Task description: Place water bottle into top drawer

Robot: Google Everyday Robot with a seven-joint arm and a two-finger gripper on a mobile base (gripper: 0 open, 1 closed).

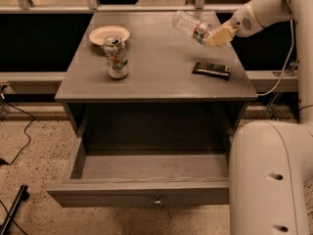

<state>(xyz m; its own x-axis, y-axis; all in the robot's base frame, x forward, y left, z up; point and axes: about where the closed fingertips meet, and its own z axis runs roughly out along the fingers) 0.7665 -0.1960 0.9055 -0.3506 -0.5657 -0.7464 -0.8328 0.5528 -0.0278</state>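
The clear ribbed water bottle [191, 27] with a red-and-white label band is held tilted in the air above the right back part of the grey cabinet top [156, 58]. My gripper [215, 35] is shut on the bottle's label end, coming in from the upper right on the white arm [261, 11]. The top drawer [146, 177] stands pulled open below the cabinet top. Its inside is bare and a small round knob [157, 201] sits at the centre of its front panel.
A white printed drink can [116, 57] stands on the left of the cabinet top, with a white bowl [108, 34] behind it. A dark flat packet [211, 70] lies at the right. The arm's large white base [271, 177] stands right of the drawer. Cables lie on the floor at left.
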